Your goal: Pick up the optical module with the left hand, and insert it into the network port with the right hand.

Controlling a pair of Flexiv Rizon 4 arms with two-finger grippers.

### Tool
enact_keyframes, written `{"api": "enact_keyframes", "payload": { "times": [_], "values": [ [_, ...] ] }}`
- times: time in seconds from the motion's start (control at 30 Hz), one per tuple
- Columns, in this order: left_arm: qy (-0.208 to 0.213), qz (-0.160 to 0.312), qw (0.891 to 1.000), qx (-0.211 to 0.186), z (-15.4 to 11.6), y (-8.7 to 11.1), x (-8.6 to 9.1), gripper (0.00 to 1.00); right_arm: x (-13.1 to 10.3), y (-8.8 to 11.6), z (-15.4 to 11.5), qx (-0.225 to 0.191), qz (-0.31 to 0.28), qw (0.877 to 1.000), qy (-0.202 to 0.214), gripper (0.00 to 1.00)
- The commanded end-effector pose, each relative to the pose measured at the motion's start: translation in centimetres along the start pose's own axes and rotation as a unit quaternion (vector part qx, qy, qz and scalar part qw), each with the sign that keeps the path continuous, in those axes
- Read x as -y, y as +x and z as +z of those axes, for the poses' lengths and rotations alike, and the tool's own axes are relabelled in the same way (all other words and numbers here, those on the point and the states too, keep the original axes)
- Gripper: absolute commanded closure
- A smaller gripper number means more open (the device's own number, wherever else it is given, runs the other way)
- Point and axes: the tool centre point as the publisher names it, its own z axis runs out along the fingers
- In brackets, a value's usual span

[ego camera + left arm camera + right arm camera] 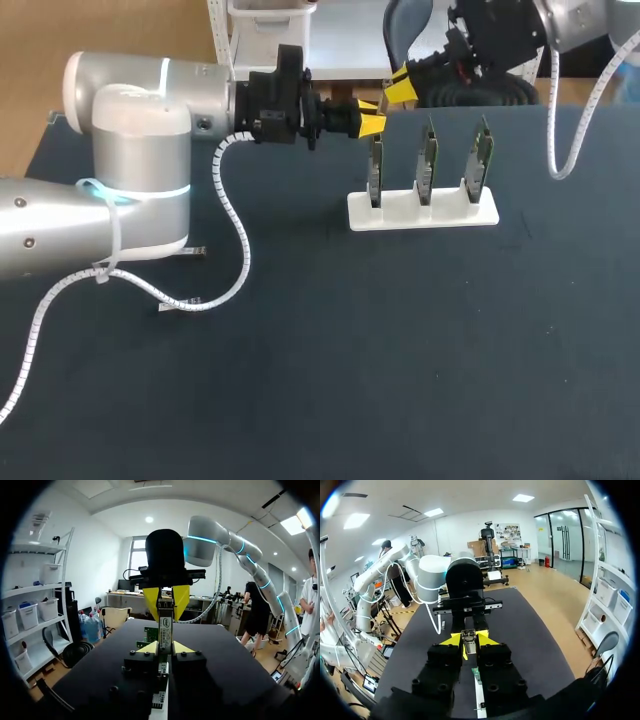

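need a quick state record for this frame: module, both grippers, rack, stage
optical module: off the table, gripped from two ends
left gripper: jaws shut on the module
right gripper: jaws appear shut on the same module, facing the left gripper
rack: white, on the dark table, beside and below the grippers
boards: three, upright in the rack, untouched
stage: handover from left to right; insertion not yet done

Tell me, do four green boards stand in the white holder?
No, only three green boards stand upright in the white holder.
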Motion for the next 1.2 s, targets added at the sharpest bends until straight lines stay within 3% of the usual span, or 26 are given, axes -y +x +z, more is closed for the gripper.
{"api": "enact_keyframes", "payload": {
  "times": [0.03, 0.07, 0.1, 0.13, 0.43, 0.6, 0.83, 1.2],
  "values": [
    [-0.004, 0.002, 1.0, 0.003, 0.0, 0.0, 0.1, 1.0, -0.3, 0.2, 0.0, 0.001, 0.0, 1.0, 0.001, 1.0],
    [-0.004, 0.002, 1.0, 0.003, 0.0, 0.0, 0.1, 1.0, -0.3, 0.2, 0.0, 0.0, 0.0, 1.0, 0.002, 1.0],
    [-0.004, 0.002, 1.0, 0.003, 0.0, 0.0, 0.1, 0.72, -0.3, 0.3, 0.0, 0.0, 0.0, 1.0, 0.002, 1.0],
    [-0.004, 0.002, 1.0, 0.003, 0.0, 0.0, 0.1, 0.0, -0.2, 0.3, -0.1, 0.0, 0.001, 1.0, 0.002, 1.0],
    [-0.004, 0.002, 1.0, 0.003, 0.0, 0.0, 0.1, 0.0, 0.0, 0.1, -0.4, -0.001, 0.0, 1.0, 0.008, 1.0],
    [-0.014, 0.009, 1.0, -0.018, -0.9, 0.1, -0.5, 0.0, 0.0, 0.1, -0.5, 0.0, 0.0, 1.0, 0.01, 1.0],
    [-0.019, 0.004, 0.997, -0.069, -2.7, 1.1, -1.0, 0.0, -0.1, 0.2, -0.6, 0.001, -0.001, 1.0, 0.011, 1.0],
    [-0.006, 0.007, 0.986, -0.164, -2.5, 3.9, -2.0, 0.0, -0.1, 0.4, -0.8, 0.007, 0.002, 1.0, 0.014, 1.0]
  ]
}}
